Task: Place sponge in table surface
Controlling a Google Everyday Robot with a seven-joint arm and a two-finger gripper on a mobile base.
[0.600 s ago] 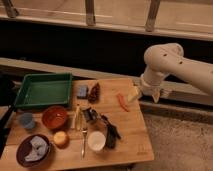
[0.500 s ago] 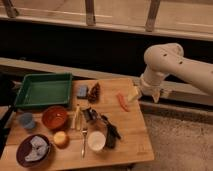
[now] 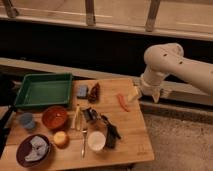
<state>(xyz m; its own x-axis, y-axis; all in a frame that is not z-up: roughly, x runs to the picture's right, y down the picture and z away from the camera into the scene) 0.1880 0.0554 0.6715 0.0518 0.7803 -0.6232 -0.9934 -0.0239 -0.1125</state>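
Now the gripper [image 3: 137, 93] is hanging at the right edge of the table surface [image 3: 132, 135] and is gripping nothing. One dark plate [image 3: 20, 156] is carrying a crumpled pale thing [image 3: 37, 149]. One green tray [image 3: 44, 105], one orange bowl [image 3: 54, 124] and two cups, a blue cup [image 3: 26, 120] and a white cup [image 3: 96, 140], are standing on the wood.

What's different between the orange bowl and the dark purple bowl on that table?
The orange bowl looks empty; the purple bowl holds something pale and crumpled. The orange bowl sits just in front of the green tray; the purple bowl sits at the table's near left corner. Both are round and stand on the wooden table surface. The robot's pincer is over the table's right edge, away from both.
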